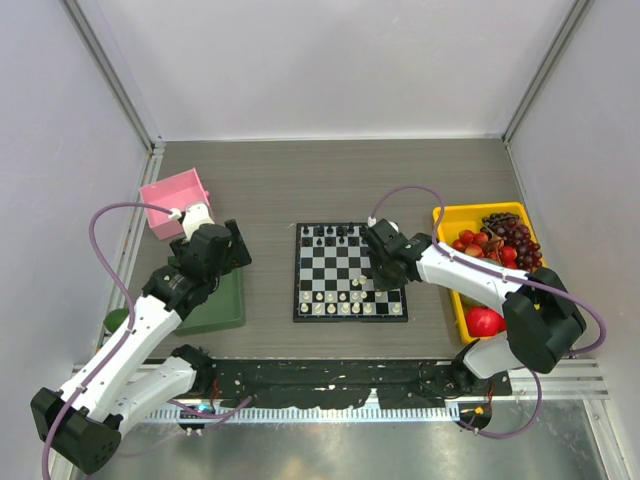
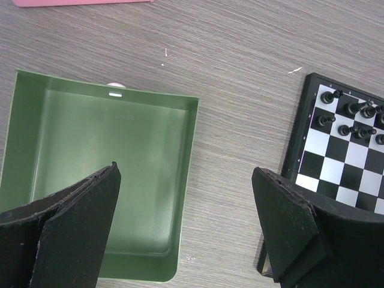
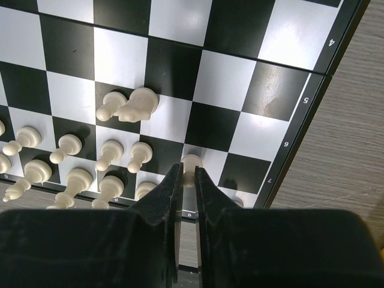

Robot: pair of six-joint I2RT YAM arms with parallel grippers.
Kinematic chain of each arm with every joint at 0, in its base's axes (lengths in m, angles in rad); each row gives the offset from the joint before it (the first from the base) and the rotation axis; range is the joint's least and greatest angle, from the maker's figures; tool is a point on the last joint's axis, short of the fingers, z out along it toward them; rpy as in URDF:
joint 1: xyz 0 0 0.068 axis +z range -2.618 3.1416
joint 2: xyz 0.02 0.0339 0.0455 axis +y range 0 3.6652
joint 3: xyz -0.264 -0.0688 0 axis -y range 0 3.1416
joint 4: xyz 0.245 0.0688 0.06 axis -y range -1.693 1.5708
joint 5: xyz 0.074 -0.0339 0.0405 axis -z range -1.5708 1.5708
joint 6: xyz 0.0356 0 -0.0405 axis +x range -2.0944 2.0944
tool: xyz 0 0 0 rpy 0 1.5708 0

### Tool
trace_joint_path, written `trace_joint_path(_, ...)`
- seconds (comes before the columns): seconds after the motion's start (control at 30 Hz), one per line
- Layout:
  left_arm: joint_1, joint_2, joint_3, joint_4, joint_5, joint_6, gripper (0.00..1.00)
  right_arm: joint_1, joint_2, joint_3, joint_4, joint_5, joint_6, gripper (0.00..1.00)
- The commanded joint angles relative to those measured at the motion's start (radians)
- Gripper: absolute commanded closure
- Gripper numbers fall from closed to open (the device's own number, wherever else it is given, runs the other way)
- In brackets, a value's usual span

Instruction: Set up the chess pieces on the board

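The checkered board [image 1: 330, 272] lies mid-table, with black pieces [image 1: 330, 233] along its far rows and cream-white pieces [image 1: 335, 307] along its near rows. My right gripper [image 1: 372, 270] is over the board's right side. In the right wrist view it [image 3: 187, 174] is shut on a cream pawn [image 3: 191, 163] standing on a white square near the board's edge [image 3: 300, 138]. Other white pieces [image 3: 114, 155] stand to its left. My left gripper [image 2: 186, 180] is open and empty above the table between the green tray [image 2: 102, 186] and the board [image 2: 342, 162].
A pink box [image 1: 175, 203] sits at the back left. The green tray [image 1: 222, 305] lies under my left arm. A yellow bin [image 1: 455, 215] with grapes [image 1: 512, 238] and red fruit [image 1: 484, 321] stands right of the board.
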State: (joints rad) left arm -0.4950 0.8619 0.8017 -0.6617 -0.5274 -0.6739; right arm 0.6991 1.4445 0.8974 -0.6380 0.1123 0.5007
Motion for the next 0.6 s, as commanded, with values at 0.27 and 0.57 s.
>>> trace_joint_path(0.27, 0.006, -0.003, 0.013, 0.043, -0.002, -0.01, 0.01, 0.013, -0.019, 0.002, -0.029, 0.015, -0.022, 0.84)
trace_joint_path(0.57, 0.006, 0.0, 0.011, 0.043, -0.002, -0.012, 0.01, 0.014, 0.005, -0.003, -0.014, 0.026, -0.014, 0.82)
